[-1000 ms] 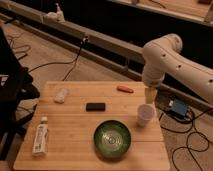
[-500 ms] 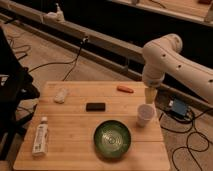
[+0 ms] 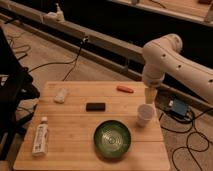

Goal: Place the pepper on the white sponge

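The pepper (image 3: 125, 89) is a small orange-red tapered item lying on the wooden table (image 3: 75, 125) near its far right edge. The white sponge (image 3: 61, 95) is a pale soft block at the far left of the table. My gripper (image 3: 149, 96) hangs from the white arm (image 3: 165, 60) at the table's right side, just right of the pepper and above a white cup (image 3: 145, 115). It holds nothing that I can see.
A black rectangular block (image 3: 95, 106) lies mid-table between pepper and sponge. A green bowl (image 3: 112, 139) sits at the front centre. A long white bottle (image 3: 40, 136) lies at the front left. Cables and a blue box (image 3: 177, 107) lie on the floor to the right.
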Robot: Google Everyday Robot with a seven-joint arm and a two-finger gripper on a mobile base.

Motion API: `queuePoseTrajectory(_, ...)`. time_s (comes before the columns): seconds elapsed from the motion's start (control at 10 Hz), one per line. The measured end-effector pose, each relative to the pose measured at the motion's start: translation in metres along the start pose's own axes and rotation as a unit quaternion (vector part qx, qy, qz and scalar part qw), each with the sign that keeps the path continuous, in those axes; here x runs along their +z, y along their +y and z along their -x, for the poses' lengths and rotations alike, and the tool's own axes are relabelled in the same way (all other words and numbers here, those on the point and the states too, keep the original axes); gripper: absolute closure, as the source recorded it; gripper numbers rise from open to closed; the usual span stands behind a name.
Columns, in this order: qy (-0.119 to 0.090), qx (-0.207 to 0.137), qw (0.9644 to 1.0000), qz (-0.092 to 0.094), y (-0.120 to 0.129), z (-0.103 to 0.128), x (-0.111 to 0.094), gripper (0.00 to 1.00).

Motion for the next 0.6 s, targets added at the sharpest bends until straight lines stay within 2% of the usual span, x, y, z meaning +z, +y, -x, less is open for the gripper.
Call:
queuePoseTrajectory(0.4, 0.0, 0.0, 1.0, -0.001, -0.001, 0.0, 0.0, 0.28)
queuePoseTrajectory(0.6, -0.015, 0.007, 0.9998, -0.006, -0.011, 0.007, 0.007, 0.28)
